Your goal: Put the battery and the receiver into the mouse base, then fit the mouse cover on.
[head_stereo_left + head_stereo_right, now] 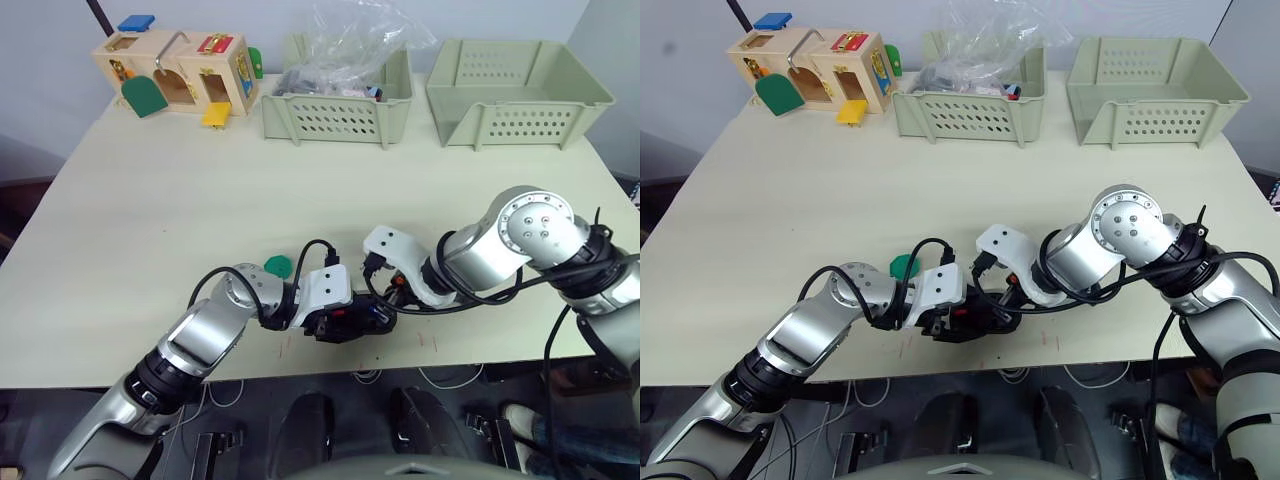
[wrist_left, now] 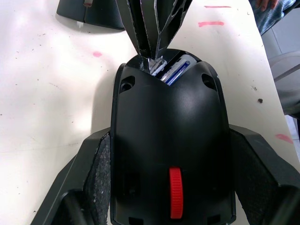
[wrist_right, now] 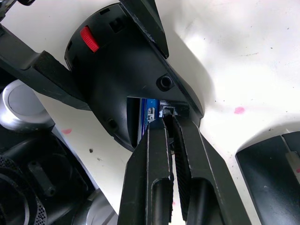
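Note:
My left gripper (image 1: 333,322) is shut on the mouse base (image 2: 171,122), a black shell with a red wheel, and holds it by its sides just above the table near the front edge. The battery (image 2: 177,70), blue and white, lies inside the base's open compartment. My right gripper (image 3: 165,112) comes in from the right with its fingers shut on a tiny silver piece, the receiver (image 3: 164,111), at the compartment's mouth beside the battery. The mouse cover (image 3: 274,173), a smooth black shell, lies on the table close by the right gripper.
A green disc (image 1: 277,266) lies just behind my left arm. At the back stand a wooden latch box (image 1: 180,70), a basket holding a plastic bag (image 1: 335,110) and an empty basket (image 1: 515,90). The table's front edge (image 1: 330,372) runs close below the grippers.

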